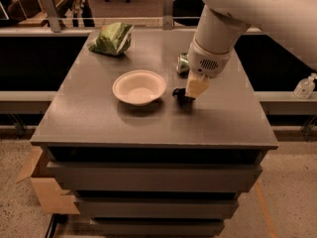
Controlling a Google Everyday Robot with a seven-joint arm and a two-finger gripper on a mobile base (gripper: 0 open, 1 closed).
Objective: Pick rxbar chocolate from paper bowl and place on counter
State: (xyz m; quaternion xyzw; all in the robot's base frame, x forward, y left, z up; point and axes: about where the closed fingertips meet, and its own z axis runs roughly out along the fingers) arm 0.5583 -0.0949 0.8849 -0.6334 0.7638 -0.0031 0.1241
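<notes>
The paper bowl (139,87) sits near the middle of the grey counter (148,125) and looks empty. My gripper (190,95) points down at the counter just right of the bowl, at the end of the white arm. A small dark piece, the rxbar chocolate (178,92), shows at the gripper's tip on its left side, a little above the counter and outside the bowl. Most of the bar is hidden behind the gripper.
A green chip bag (111,38) lies at the counter's back left. A crushed green can (183,63) sits behind the gripper, partly hidden by the arm. A cardboard box (42,192) stands on the floor at the left. A clear bottle (304,87) stands on the right ledge.
</notes>
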